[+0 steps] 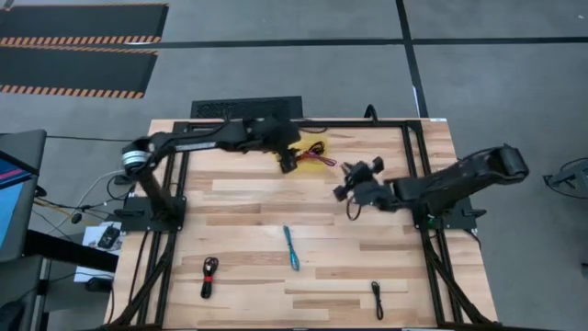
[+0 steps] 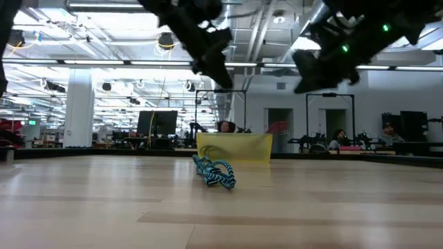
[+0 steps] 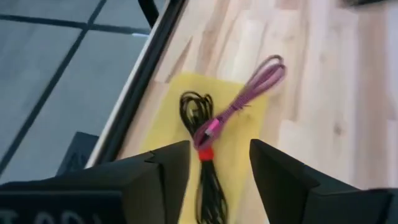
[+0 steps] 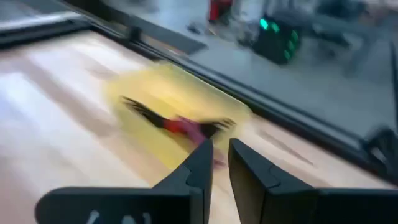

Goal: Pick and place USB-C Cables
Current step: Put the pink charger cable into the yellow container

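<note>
A yellow mat (image 1: 317, 147) lies near the table's far edge. On it rest a black cable with a red tie (image 3: 198, 112) and a dark red-pink cable (image 3: 249, 93) laid across it. My left gripper (image 1: 288, 164) (image 3: 219, 162) hovers open above the mat's left side, clear of both cables. My right gripper (image 1: 343, 187) (image 4: 221, 148) is raised to the right of the mat, fingers nearly together with nothing between them. On the bare wood lie a light blue cable (image 1: 291, 248) (image 2: 214, 173), a black-and-red cable (image 1: 209, 276) and a black cable (image 1: 377, 300).
Black frame rails (image 1: 413, 156) run along the table's far, left and right sides. The arm bases stand at mid-left (image 1: 152, 213) and mid-right (image 1: 450, 217). A monitor (image 1: 14, 198) sits off the table's left. People (image 2: 339, 137) sit in the room beyond.
</note>
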Controlling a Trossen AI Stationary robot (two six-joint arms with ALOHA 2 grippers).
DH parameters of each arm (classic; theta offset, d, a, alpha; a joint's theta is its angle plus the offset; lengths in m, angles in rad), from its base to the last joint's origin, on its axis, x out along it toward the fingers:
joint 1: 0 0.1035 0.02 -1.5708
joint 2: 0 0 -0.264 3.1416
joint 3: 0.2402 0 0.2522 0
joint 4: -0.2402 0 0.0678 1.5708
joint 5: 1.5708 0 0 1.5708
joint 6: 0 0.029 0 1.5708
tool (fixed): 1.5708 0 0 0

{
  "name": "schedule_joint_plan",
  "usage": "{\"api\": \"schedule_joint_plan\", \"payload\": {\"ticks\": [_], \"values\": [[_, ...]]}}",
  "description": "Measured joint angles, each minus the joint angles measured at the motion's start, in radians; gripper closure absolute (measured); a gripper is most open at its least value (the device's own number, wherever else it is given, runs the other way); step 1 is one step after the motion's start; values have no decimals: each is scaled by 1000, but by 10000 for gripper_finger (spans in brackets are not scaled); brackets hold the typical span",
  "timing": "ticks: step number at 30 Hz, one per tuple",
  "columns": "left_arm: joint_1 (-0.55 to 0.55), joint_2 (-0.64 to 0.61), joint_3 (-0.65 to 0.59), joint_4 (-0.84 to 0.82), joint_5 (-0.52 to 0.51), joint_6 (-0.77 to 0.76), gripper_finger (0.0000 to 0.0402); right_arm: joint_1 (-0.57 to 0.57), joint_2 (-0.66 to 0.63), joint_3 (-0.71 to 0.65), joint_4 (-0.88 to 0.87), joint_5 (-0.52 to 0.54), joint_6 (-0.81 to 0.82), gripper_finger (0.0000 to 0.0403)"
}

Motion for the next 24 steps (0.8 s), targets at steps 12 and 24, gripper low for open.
{"api": "schedule_joint_plan", "payload": {"ticks": [12,24], "values": [[-237,-485,-710,579,-9,-214,264,-197,-57,-92,63,-429,-382,209],[-417,-593,-874,650,-223,-298,264,-299,226,-9,167,-374,-586,176]]}}
